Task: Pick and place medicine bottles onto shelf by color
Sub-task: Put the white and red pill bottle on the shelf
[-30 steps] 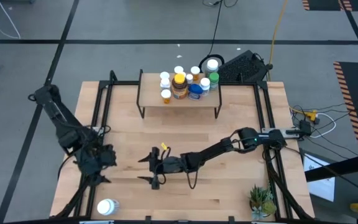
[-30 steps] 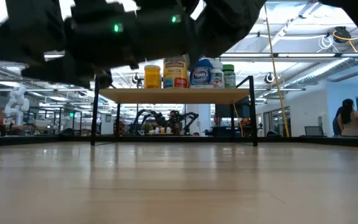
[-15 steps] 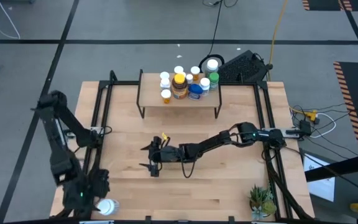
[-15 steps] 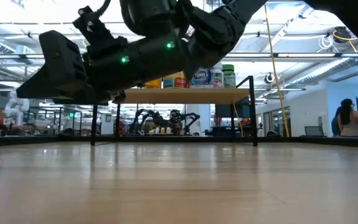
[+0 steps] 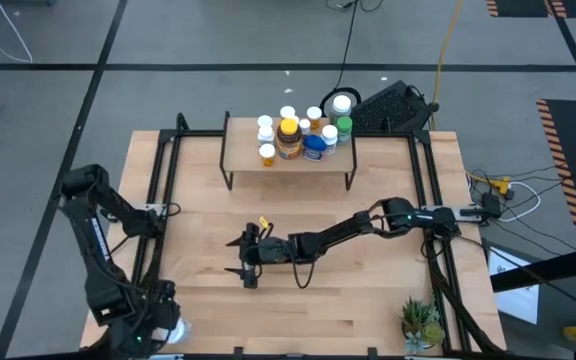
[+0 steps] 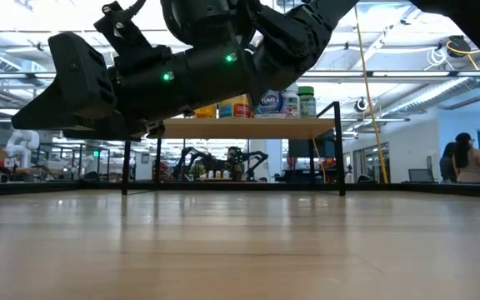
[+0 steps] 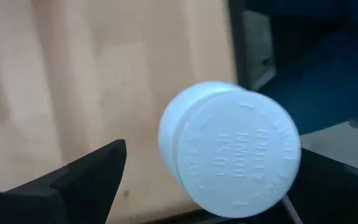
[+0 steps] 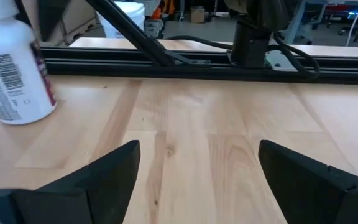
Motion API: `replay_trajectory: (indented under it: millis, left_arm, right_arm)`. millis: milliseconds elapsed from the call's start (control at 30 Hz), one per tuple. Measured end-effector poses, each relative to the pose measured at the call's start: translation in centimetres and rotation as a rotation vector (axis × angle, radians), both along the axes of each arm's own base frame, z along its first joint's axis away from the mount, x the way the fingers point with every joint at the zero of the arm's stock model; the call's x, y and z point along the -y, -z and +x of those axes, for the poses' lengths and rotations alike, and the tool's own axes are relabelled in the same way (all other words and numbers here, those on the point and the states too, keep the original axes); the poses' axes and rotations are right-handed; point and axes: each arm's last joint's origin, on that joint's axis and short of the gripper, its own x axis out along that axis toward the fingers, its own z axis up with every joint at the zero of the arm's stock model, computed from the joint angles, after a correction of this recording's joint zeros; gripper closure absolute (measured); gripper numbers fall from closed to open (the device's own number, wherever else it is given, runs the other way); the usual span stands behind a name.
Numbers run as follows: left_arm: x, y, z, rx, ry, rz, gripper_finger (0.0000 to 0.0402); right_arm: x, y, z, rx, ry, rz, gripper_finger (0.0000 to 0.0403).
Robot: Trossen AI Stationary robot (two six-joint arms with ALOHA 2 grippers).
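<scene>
A white medicine bottle stands upright at the table's near left corner, and its white cap faces the left wrist camera. My left gripper hangs open over it with a finger on either side; I cannot tell whether either finger touches it. My right gripper is open and holds nothing above the table's middle, pointing toward the left edge. It also shows large in the low view. The shelf stands at the far side and carries several white, orange, blue and green bottles.
Black frame rails run along the table's left and right sides. A small potted plant sits at the near right corner. A dark object lies beyond the far edge. People stand in the room behind the table.
My left arm has swung from the middle of the left side toward the table's near edge and come down over the white bottle at the near left corner. My right gripper has shifted a little toward the far edge and stays open.
</scene>
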Motion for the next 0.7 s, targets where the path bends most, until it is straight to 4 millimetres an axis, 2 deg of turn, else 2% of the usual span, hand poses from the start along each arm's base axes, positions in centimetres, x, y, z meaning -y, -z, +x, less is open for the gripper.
replay_trajectory:
  millis: [133,267,367,600,700]
  left_arm:
    - [-0.5,0.2,0.1,-0.029,-0.028,0.037,0.003]
    - [-0.8,0.1,0.9,0.01,0.048,0.062,0.0112]
    - [-1.5,0.0,2.1,0.075,0.038,0.104,0.0172]
    - [-4.1,0.0,6.0,0.179,-0.081,0.23,0.0177]
    - [-5.3,0.0,7.5,0.168,-0.147,0.233,0.0156]
  right_arm:
    - [-0.1,0.0,0.0,0.0,0.0,0.005,0.0081]
    - [-0.6,0.0,-0.1,-0.001,-0.001,0.037,0.0081]
    - [-1.4,0.0,-0.3,-0.001,-0.011,0.056,0.0081]
    - [-3.1,0.0,-0.7,-0.003,-0.028,0.091,0.0062]
    - [-3.5,0.0,-0.8,-0.003,-0.028,0.084,0.0048]
